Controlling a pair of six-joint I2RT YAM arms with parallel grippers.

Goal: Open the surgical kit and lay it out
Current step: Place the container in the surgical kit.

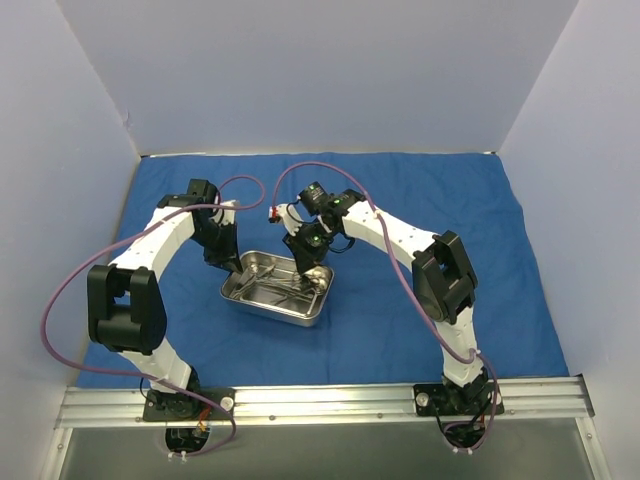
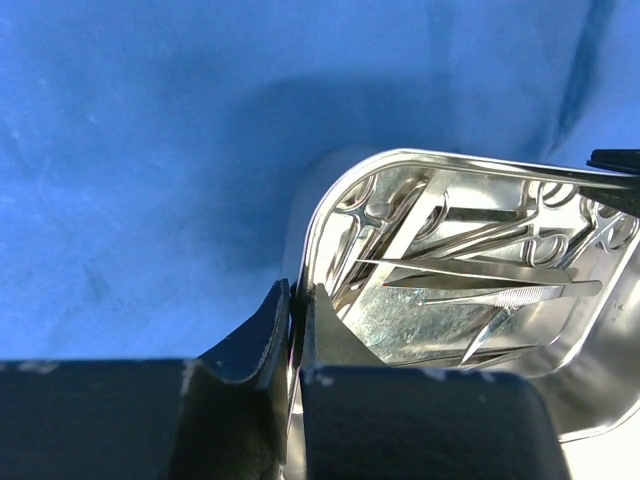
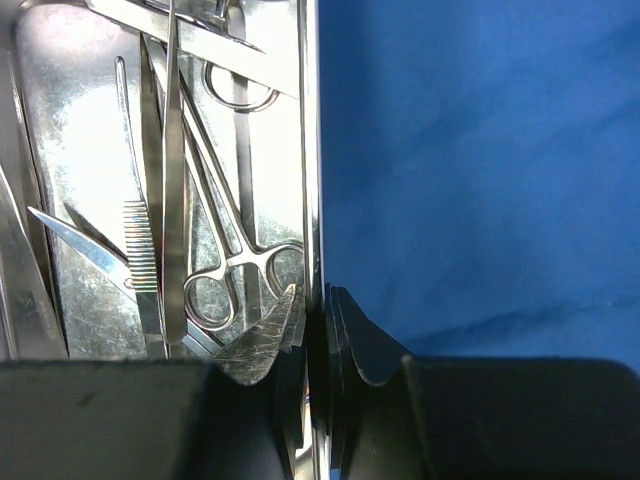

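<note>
Top external view: the shiny steel tray (image 1: 300,316) sits in the middle of the blue cloth (image 1: 430,300), which is spread out flat. Little silver tools (image 1: 282,284) lie inside the tray. The left hand (image 1: 237,272) is pinched tight on the tray's left rim. The right hand (image 1: 308,264) is pinched tight on the rim across from it.

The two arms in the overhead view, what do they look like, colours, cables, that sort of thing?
The left arm and right arm have white tubular links with chunky black joint housings. A thin purple cable loops loosely along each. The left pincer and right pincer have matte black fingers with tapered tips.
</note>
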